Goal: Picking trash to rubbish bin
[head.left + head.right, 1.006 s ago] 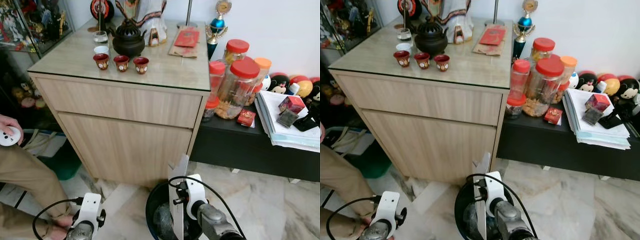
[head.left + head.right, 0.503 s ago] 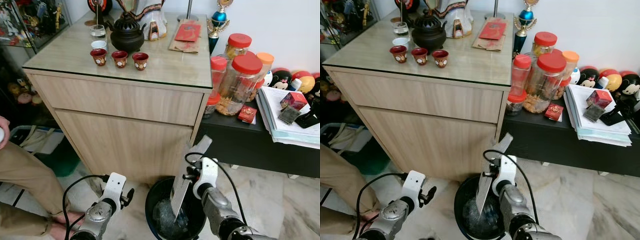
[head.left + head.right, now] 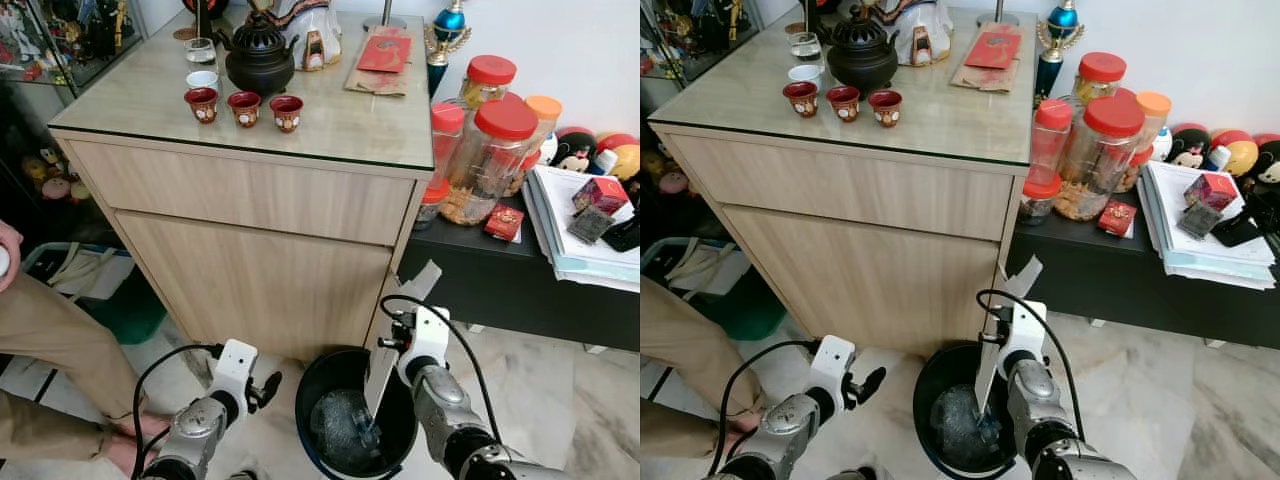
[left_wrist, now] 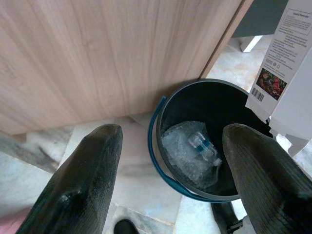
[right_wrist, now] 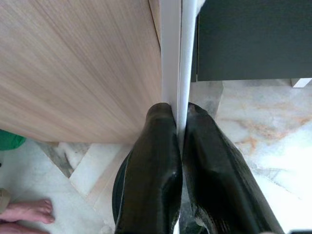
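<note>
The right hand (image 5: 178, 146) is clamped on a flattened white carton (image 3: 383, 375), a thin, stiff cardboard sleeve with print and a barcode on one face. It hangs tilted over the rubbish bin (image 3: 312, 375), lower end inside the rim, upper flap poking up toward the cabinet. The left hand (image 3: 262, 388) hovers just beside the bin with its fingers (image 4: 80, 187) spread wide, holding nothing.

The carton looks longer than the bin is deep, so on release it could lean on the rim, tip out onto the marble floor (image 3: 560, 400), or wedge against the cabinet front. A bump from the arm could also shift the light bin.

The bin is round, dark plastic with a blue band, and holds crinkled clear plastic (image 4: 187, 151). Behind it stands the smooth wood-grain cabinet (image 3: 260, 270); its glass-covered top carries small red cups (image 3: 244, 107) and a black pot (image 3: 259, 60).
</note>
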You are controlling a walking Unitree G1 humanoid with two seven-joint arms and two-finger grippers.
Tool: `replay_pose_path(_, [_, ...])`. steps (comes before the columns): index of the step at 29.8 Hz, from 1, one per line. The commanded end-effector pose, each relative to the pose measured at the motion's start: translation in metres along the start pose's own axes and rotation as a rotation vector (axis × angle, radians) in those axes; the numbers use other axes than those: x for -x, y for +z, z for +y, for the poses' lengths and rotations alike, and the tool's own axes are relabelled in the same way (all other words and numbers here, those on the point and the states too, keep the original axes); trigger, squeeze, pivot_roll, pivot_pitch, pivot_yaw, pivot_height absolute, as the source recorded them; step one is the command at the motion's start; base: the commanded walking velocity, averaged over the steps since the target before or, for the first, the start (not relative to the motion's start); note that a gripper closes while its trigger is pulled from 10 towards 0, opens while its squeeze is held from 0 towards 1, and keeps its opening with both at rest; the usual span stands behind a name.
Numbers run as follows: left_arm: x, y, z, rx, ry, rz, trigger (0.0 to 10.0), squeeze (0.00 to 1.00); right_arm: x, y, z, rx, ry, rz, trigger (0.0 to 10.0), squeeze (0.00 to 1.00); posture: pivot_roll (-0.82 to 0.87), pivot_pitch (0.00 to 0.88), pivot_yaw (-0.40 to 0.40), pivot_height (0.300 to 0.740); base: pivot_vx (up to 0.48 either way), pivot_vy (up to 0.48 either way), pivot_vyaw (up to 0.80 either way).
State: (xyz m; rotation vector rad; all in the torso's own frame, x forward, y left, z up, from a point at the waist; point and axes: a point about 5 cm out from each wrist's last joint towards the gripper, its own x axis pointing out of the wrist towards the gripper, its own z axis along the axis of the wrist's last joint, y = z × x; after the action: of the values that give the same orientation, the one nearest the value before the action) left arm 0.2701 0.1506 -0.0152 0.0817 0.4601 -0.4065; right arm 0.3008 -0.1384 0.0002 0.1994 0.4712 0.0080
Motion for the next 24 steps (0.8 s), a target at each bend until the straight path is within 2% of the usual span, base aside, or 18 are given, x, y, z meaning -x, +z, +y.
replay_pose_path(1, [0.002,-0.004,0.0,0.011,-0.012,0.017,10.0,0.0,0.001,-0.004,-0.002,-0.006,-0.012,0.011,10.0,1.0,0.2,0.151,-0.022,0.74,0.0,0.0,0.0])
replay_pose_path(20, [0.004,-0.007,0.003,0.018,-0.005,0.031,10.0,0.0,0.005,-0.016,-0.001,-0.002,-0.012,0.048,10.0,1.0,0.2,0.148,-0.019,0.74,0.0,0.0,0.0])
replay_pose_path(21, [0.005,-0.008,0.005,0.015,0.011,0.035,10.0,0.0,0.006,-0.019,-0.001,0.015,-0.006,0.061,10.0,0.18,0.2,0.148,-0.019,0.74,0.0,0.0,0.0])
replay_pose_path(22, [0.006,-0.009,0.009,0.008,0.043,0.044,10.0,0.0,0.007,-0.023,-0.002,0.043,0.0,0.081,10.0,0.0,0.2,0.148,-0.019,0.74,0.0,0.0,0.0])
replay_pose_path(24, [0.009,-0.012,0.015,-0.001,0.096,0.063,10.0,0.0,0.009,-0.029,-0.003,0.085,0.005,0.108,10.0,0.0,0.19,0.142,-0.019,0.74,0.0,0.0,0.0])
